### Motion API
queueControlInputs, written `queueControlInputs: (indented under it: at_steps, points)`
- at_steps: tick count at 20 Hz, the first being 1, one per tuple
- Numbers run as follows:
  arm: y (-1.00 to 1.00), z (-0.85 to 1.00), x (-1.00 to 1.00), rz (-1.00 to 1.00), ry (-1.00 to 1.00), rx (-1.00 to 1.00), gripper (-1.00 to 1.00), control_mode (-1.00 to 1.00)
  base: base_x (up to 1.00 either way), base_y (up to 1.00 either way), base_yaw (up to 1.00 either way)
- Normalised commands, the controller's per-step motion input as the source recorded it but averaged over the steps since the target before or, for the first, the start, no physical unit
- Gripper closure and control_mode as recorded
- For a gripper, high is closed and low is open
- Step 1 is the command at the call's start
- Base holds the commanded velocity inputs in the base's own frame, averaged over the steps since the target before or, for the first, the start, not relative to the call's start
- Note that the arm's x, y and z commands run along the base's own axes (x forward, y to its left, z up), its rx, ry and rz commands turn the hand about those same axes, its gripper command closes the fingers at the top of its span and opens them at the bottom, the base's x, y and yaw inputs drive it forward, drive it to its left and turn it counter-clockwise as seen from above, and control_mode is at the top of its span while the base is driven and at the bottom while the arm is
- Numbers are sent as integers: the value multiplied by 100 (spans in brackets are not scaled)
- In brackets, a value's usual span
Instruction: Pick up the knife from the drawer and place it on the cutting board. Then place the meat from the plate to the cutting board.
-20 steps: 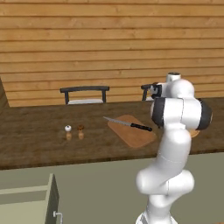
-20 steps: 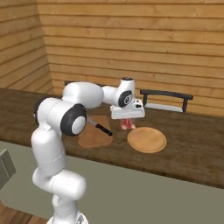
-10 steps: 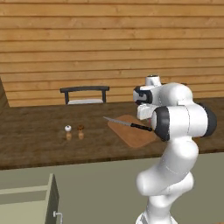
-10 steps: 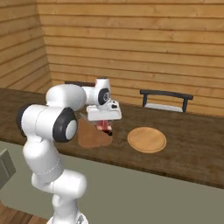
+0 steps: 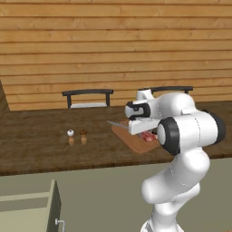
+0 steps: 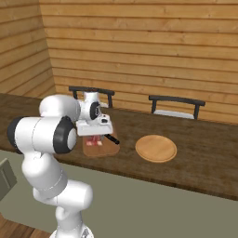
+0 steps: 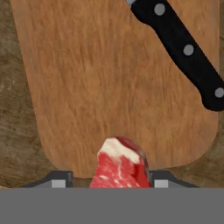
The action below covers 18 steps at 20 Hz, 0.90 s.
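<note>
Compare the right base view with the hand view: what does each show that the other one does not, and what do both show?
Right base view alone: the empty plate, two chairs and the wooden wall.
Hand view alone: the rivets on the knife handle.
Both: the meat held between the gripper fingers over the cutting board, and the knife on it.

Two base views flank the cutting board (image 5: 136, 138); the hand view looks straight down, close

No readable text, label, brand, number or sign on any surface in these views; wood panels, board and robot body carry no writing
</note>
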Motion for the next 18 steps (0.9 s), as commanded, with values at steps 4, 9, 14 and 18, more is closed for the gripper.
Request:
queueControlInputs:
  at_steps: [4,9,14,18]
  points:
    - [1,-46,13,0,2,0,100,-100,0,0,0]
    - [12,-24,18,0,1,0,100,-100,0,0,0]
    - [14,-10,37,0,0,1,100,-100,0,0,0]
    - [0,-11,45,3,-6,4,100,-100,0,0,0]
